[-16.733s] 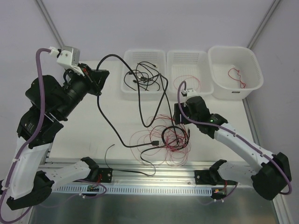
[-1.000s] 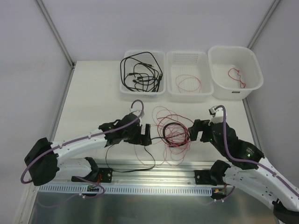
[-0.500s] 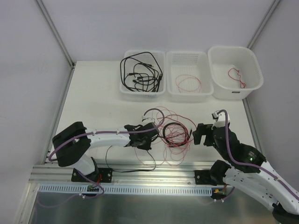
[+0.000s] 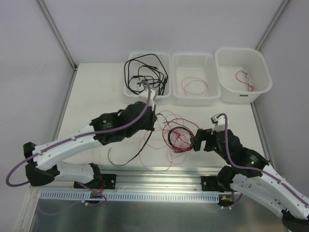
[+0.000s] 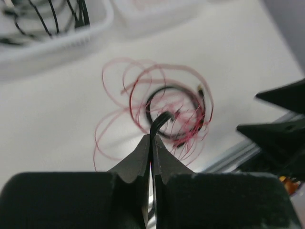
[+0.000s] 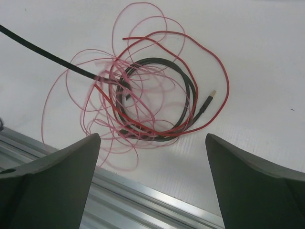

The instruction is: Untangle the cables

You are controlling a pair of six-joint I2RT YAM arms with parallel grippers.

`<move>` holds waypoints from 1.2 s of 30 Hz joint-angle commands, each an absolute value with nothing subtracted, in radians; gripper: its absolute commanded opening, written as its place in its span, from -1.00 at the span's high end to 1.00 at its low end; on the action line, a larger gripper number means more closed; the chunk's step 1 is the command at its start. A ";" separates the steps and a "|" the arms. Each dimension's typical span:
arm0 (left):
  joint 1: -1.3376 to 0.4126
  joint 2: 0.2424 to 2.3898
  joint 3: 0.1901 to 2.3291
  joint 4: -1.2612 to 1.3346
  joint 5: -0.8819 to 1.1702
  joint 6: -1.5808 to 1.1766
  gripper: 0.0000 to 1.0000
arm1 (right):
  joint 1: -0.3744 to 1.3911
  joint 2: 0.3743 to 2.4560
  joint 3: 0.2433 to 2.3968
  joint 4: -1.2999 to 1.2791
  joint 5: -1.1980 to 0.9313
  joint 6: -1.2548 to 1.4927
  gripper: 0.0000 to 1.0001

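On the table [image 4: 96, 96], front centre: the cables [image 4: 179, 137] lay in one knot, a black coil [image 6: 187, 88] threaded through loops of thin red wire [image 6: 143, 33], between your two grippers.
Left gripper [image 5: 152, 139]: you had its jaws clenched on a black cable [image 5: 161, 119], pinched just below a bend in it. The gripper hung over the knot's left side.
Black cable, course: from the pinch one length ran toward the near rail [image 4: 159, 180] and stopped short of it. In the right wrist view a black length entered the knot from the upper left, blurred where it met the red loops.
Right gripper [image 6: 152, 138]: your jaws stood wide apart, holding nothing, at the knot's right edge.
Plug end [image 6: 209, 99]: a gold-tipped plug lay at the right of the coil, inside the outermost red loop.
What stood in your way: red loops crossed the coil on every side; which strand lay on top could not be told.
Left basket [image 4: 133, 54]: held loose black cords [image 4: 145, 77]; your left arm's wrist [image 4: 146, 95] overlapped its front wall.
Middle basket [image 4: 193, 99]: held a lone red strand [image 4: 193, 87].
Right tub [image 4: 241, 98]: held a short red wire [image 4: 245, 79], well apart from the knot.
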State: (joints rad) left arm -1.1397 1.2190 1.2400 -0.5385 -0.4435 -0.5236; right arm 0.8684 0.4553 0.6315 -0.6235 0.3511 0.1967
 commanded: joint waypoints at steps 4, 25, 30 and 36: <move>-1.144 1.176 1.688 -0.604 -0.591 -0.152 1.00 | 0.870 0.462 0.656 -0.476 0.241 0.124 -0.93; -0.941 1.391 2.091 -0.609 -0.454 0.092 1.00 | 0.870 0.594 0.798 -0.406 0.126 0.021 -0.93; -0.805 1.511 2.266 -0.604 -0.331 0.075 1.00 | 0.870 0.539 0.762 -0.471 0.158 0.051 -0.93; -0.729 1.655 2.503 -0.476 -0.305 0.164 1.00 | 0.870 0.499 0.778 -0.584 0.192 0.048 -0.93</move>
State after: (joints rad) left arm -0.7578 1.6402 2.4050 -0.6102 -0.3473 0.1032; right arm 0.8684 0.5156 0.7673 -0.5163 0.1585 0.0402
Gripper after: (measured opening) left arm 0.009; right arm 0.969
